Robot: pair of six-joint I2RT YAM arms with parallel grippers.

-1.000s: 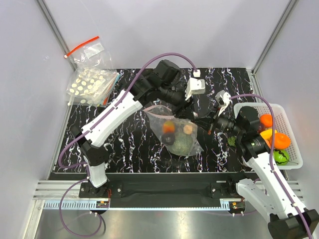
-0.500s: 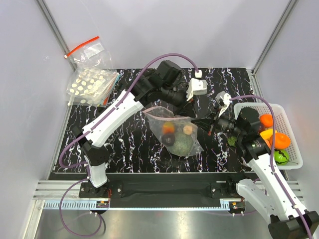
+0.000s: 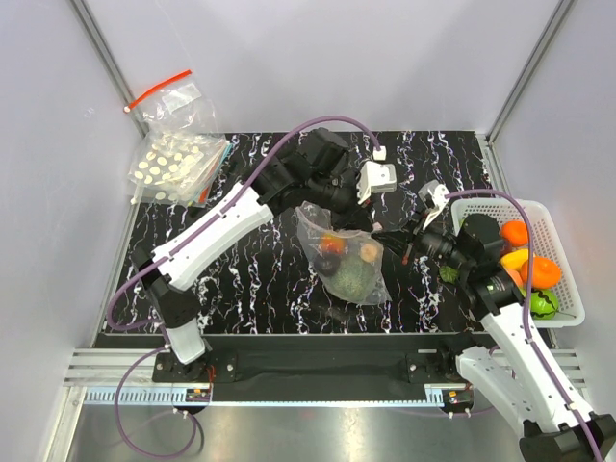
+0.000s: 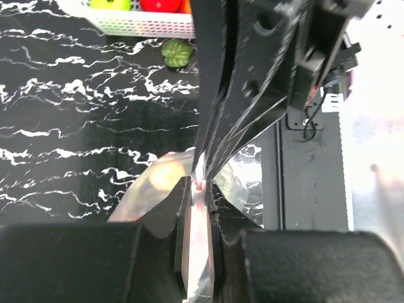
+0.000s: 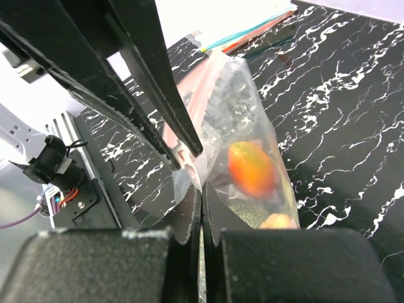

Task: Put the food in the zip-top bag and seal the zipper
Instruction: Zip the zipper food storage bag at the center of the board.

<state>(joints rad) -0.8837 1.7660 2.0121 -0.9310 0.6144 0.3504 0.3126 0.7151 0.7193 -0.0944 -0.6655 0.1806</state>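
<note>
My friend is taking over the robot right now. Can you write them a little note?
Left claw: shut on the zipper.
Right claw: shut on the same strip, right beside it.
Zip-top bag is held up between them; the green lump and orange-red piece are inside.
Done: food bagged.
To do: press the zipper shut all along; I cannot tell how much is sealed.

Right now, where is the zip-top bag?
Mid-table in the top view, the zip-top bag is held between the left gripper and right gripper, both pinching its edge.

Clear crinkly plastic zip-top bag [image 3: 348, 258], glossy black marbled table [image 3: 255, 281], white plastic basket [image 3: 510, 205]
</note>
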